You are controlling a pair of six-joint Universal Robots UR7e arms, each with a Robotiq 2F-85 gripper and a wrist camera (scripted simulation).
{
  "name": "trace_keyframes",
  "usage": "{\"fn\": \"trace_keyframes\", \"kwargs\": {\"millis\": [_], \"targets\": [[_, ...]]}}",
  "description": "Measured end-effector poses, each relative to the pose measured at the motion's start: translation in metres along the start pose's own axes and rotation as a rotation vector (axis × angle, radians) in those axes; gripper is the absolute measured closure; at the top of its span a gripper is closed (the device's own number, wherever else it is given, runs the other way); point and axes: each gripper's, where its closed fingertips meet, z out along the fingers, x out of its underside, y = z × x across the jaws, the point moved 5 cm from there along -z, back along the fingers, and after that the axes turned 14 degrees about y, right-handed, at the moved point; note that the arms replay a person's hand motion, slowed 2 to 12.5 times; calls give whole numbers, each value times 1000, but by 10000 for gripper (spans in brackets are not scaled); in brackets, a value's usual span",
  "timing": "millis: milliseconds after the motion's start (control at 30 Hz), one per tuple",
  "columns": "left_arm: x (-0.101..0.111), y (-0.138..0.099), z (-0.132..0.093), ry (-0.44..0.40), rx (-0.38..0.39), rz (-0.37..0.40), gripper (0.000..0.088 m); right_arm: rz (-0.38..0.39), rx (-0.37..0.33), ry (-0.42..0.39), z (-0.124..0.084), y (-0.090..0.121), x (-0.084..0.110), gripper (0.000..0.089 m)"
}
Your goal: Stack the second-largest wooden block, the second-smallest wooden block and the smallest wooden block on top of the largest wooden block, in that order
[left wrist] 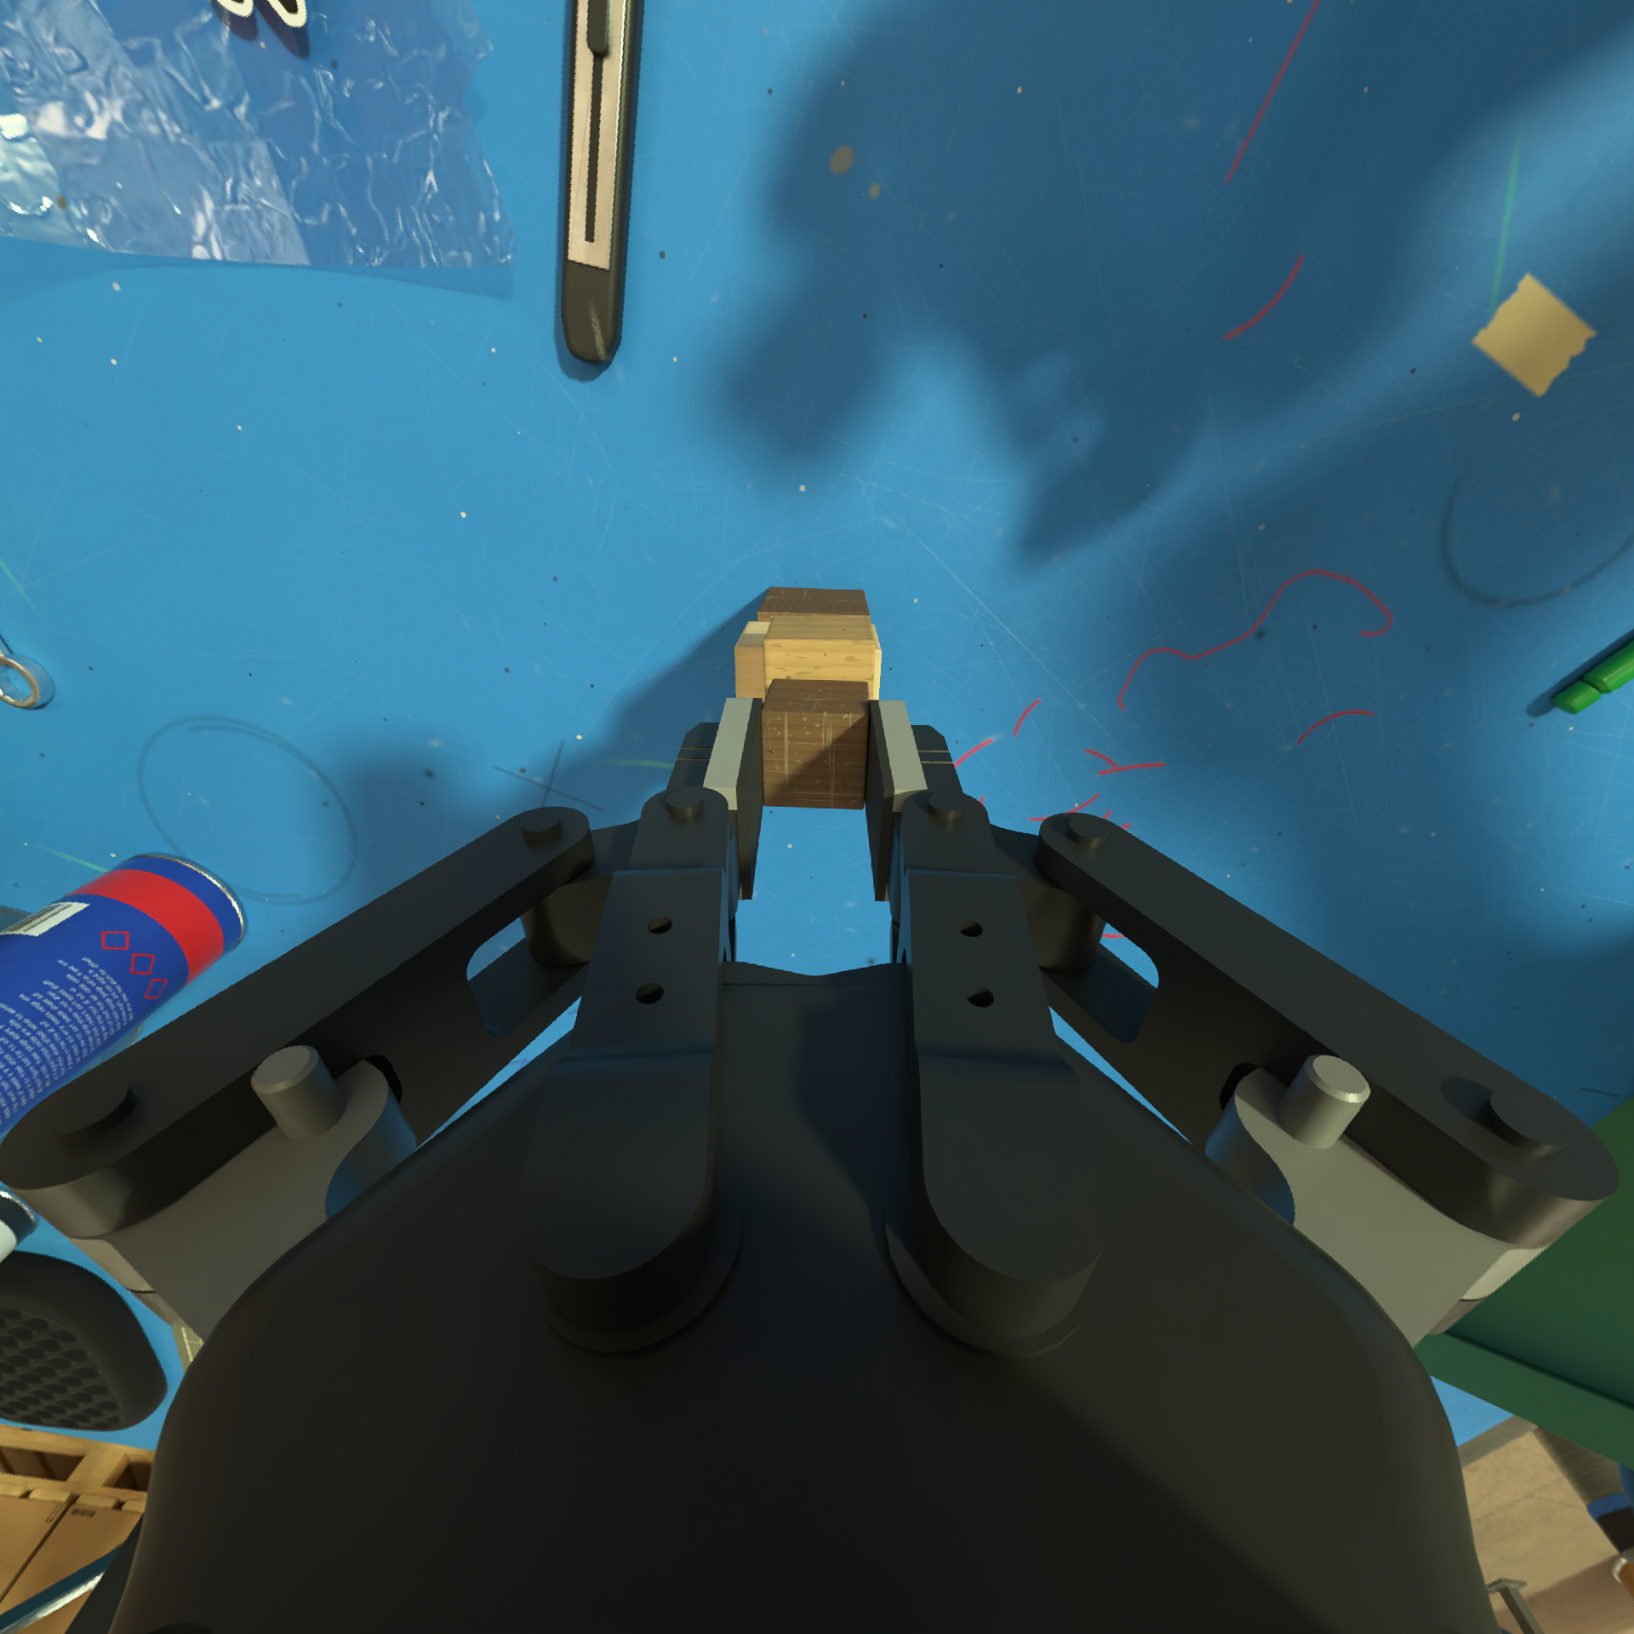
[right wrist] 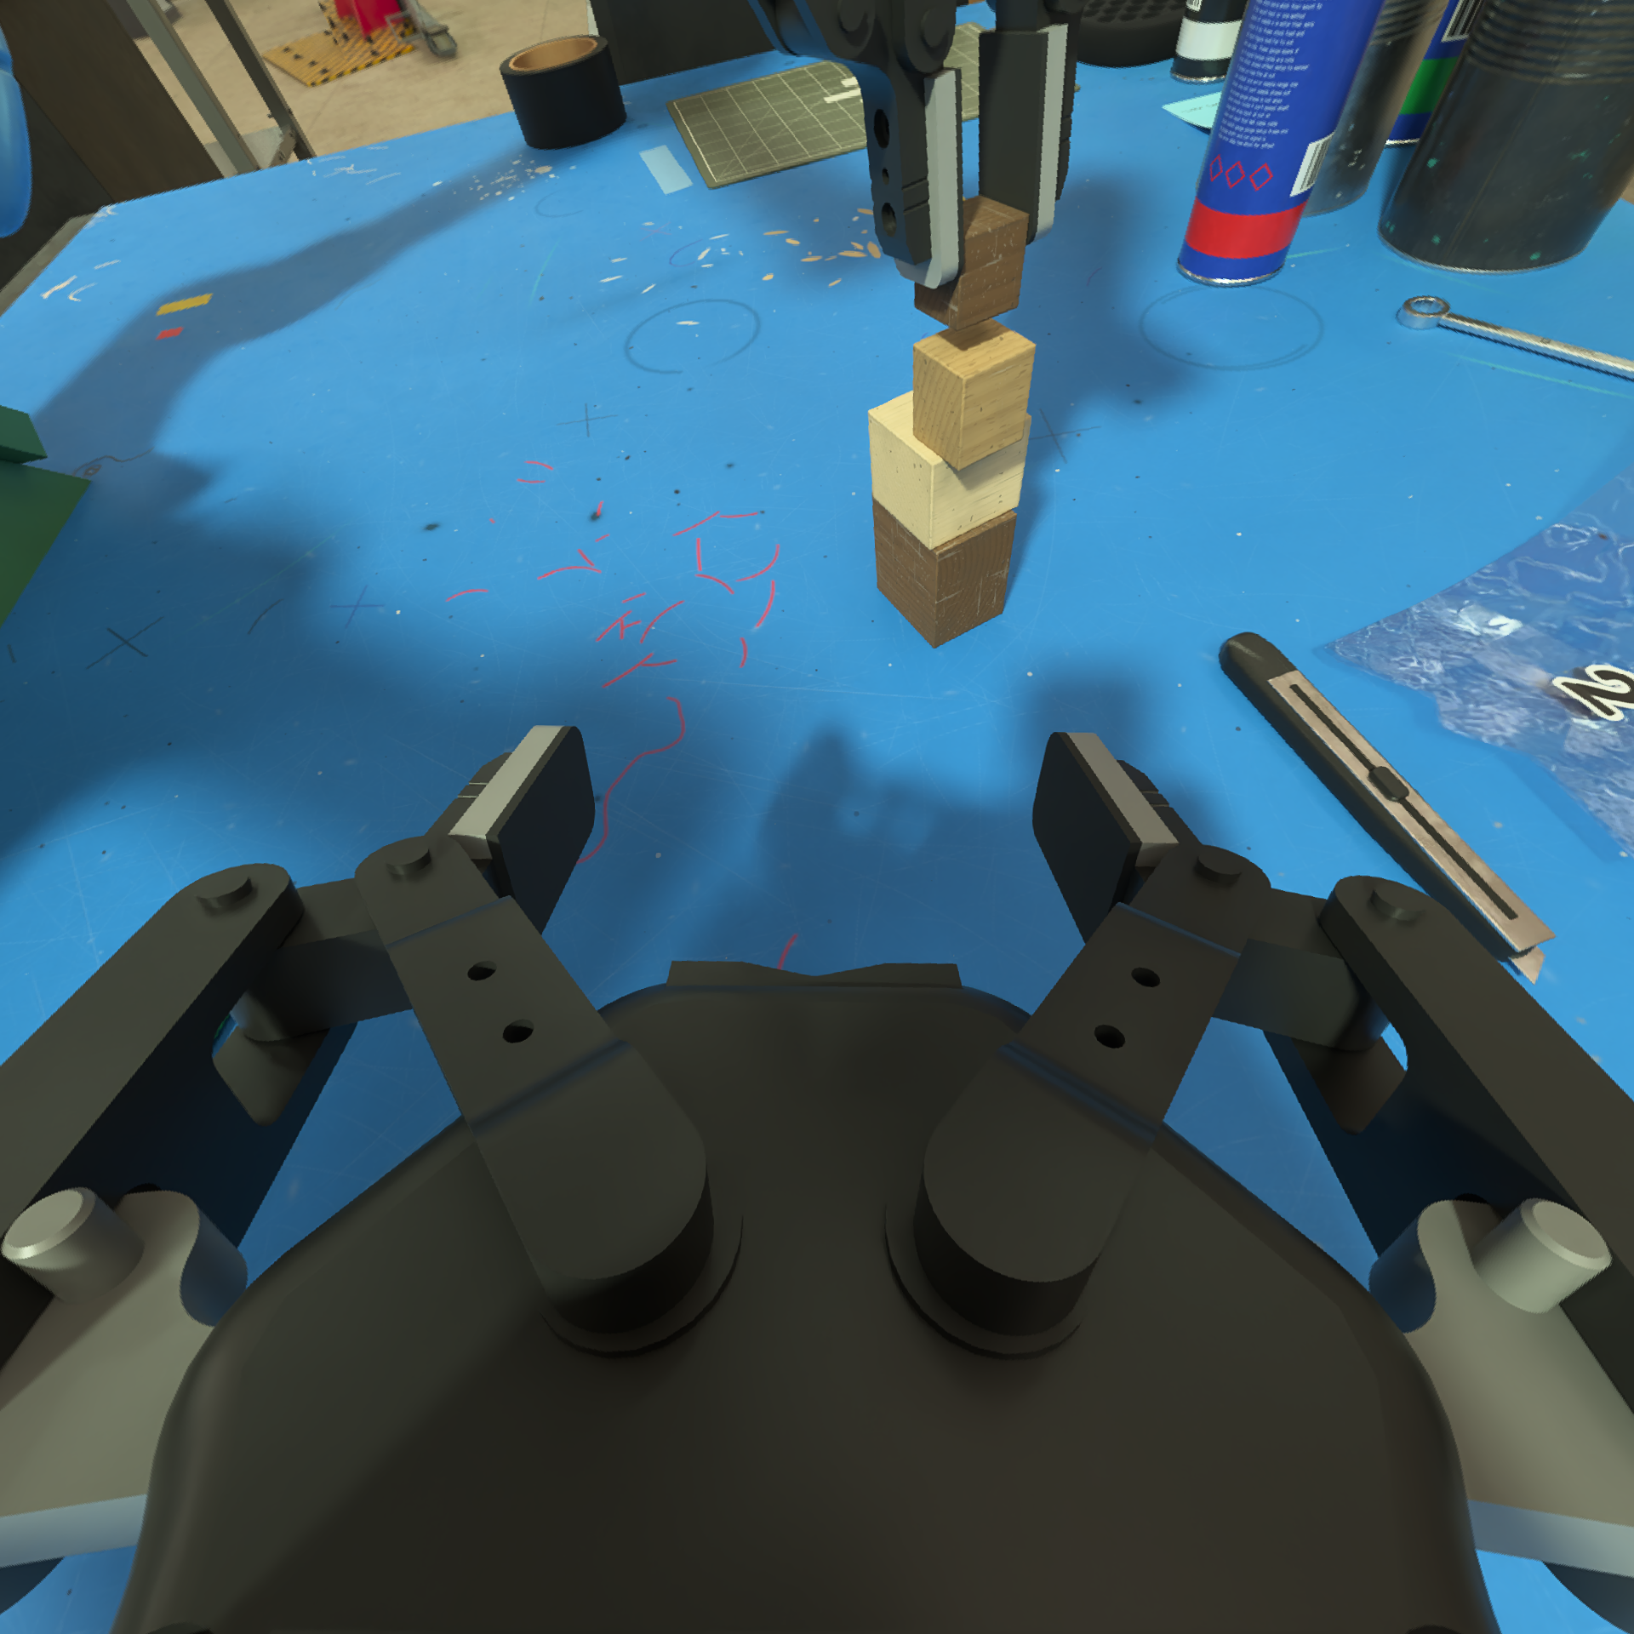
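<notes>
A stack stands on the blue table: a large dark brown block (right wrist: pixel 942 579) at the bottom, a pale cream block (right wrist: pixel 928 491) on it, and a light tan block (right wrist: pixel 973 393) on top, turned a little. My left gripper (left wrist: pixel 813 752) is shut on the smallest dark brown block (left wrist: pixel 813 743), directly above the stack; in the right wrist view this block (right wrist: pixel 973 270) touches or nearly touches the tan block's top. From above, the tan block (left wrist: pixel 818 654) and dark base (left wrist: pixel 813 603) show beyond it. My right gripper (right wrist: pixel 813 796) is open and empty, low, in front of the stack.
A utility knife (right wrist: pixel 1379 787) and a clear plastic bag (right wrist: pixel 1521 637) lie right of the stack. A blue spray can (right wrist: pixel 1247 150), dark cans (right wrist: pixel 1521 133), a wrench (right wrist: pixel 1503 334), a black tape roll (right wrist: pixel 561 88) and a cutting mat (right wrist: pixel 778 124) stand behind. A green box (right wrist: pixel 26 513) is at the left.
</notes>
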Motion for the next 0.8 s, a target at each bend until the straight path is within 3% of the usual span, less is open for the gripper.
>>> {"fn": "trace_keyframes", "kwargs": {"millis": [800], "targets": [[-1,0,1,-10,-4,26,674,-2,1,0,0,0,0,39]]}}
